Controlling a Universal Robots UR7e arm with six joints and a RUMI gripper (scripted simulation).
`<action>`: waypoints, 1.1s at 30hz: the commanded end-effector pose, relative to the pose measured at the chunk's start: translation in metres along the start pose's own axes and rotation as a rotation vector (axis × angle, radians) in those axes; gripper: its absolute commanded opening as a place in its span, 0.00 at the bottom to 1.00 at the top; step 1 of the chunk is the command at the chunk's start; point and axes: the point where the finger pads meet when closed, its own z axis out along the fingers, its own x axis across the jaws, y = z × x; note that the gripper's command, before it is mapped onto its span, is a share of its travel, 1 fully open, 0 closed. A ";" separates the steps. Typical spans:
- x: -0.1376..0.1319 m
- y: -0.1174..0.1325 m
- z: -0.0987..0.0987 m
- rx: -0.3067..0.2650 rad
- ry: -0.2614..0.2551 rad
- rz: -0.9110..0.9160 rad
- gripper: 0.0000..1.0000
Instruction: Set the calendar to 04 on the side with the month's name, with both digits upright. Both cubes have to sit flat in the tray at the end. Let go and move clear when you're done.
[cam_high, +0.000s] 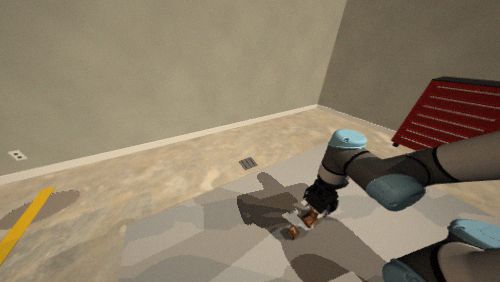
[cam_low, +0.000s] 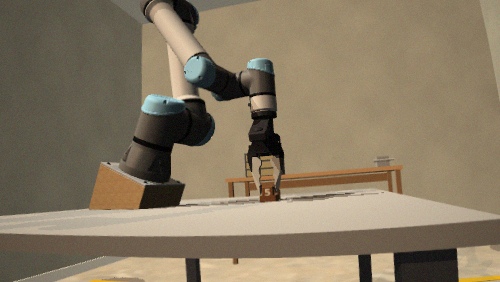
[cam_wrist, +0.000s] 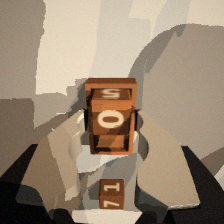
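Wrist: pincer (cam_high: 309, 215) (cam_low: 269, 188) (cam_wrist: 111, 111) partly open, fingertips either side of 0-topped cube (cam_high: 310, 218) (cam_low: 267, 192) (cam_wrist: 111, 120).

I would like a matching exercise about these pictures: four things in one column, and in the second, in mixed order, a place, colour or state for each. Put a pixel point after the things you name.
1. cube in the tray
2. loose cube
3. cabinet
4. yellow stripe

A. red
B. on the floor
C. shows 1 and 7
D. shows 0

Pairs: 1-D, cube (cam_high: 312, 217) (cam_low: 267, 192) (cam_wrist: 111, 119); 2-C, loose cube (cam_high: 293, 232) (cam_wrist: 111, 194); 3-A, cabinet (cam_high: 452, 114); 4-B, yellow stripe (cam_high: 25, 223) (cam_low: 485, 279).
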 end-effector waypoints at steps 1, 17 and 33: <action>0.000 0.000 0.000 0.000 -0.001 0.000 0.28; 0.000 0.000 -0.002 0.000 -0.001 0.000 0.28; 0.000 0.000 -0.042 0.000 -0.001 0.000 0.28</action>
